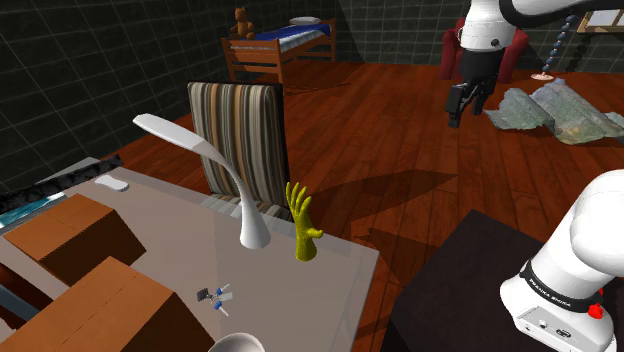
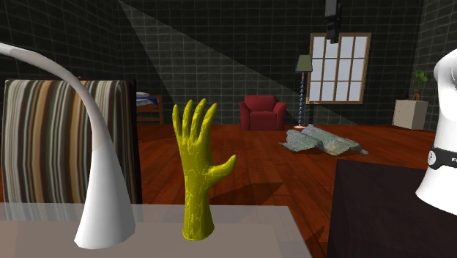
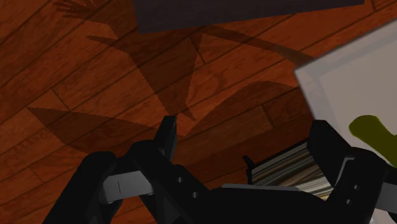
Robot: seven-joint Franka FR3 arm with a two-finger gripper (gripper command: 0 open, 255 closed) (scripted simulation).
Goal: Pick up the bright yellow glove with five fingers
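Note:
The yellow five-fingered glove (image 1: 301, 226) stands upright, fingers up, on the pale table (image 1: 330, 290) near its edge, just right of a white lamp in the shoulder view. It also rises from the tabletop in the second exterior view as glove (image 2: 196, 172). My black gripper (image 1: 466, 100) hangs high over the wooden floor, well off to the shoulder view's right of the table and far above the glove. In the wrist view the gripper (image 3: 247, 130) is open, nothing between its fingers, and a bit of the glove (image 3: 372, 130) shows beyond the right finger (image 3: 327, 149).
A curved white lamp (image 1: 215, 160) stands beside the glove, with a striped chair (image 1: 240, 130) behind the table. Two cardboard boxes (image 1: 75, 240) lie at the table's left, small blue clips (image 1: 215, 295) and a bowl rim (image 1: 236, 343) near its front. The dark stand (image 1: 470, 290) is lower right.

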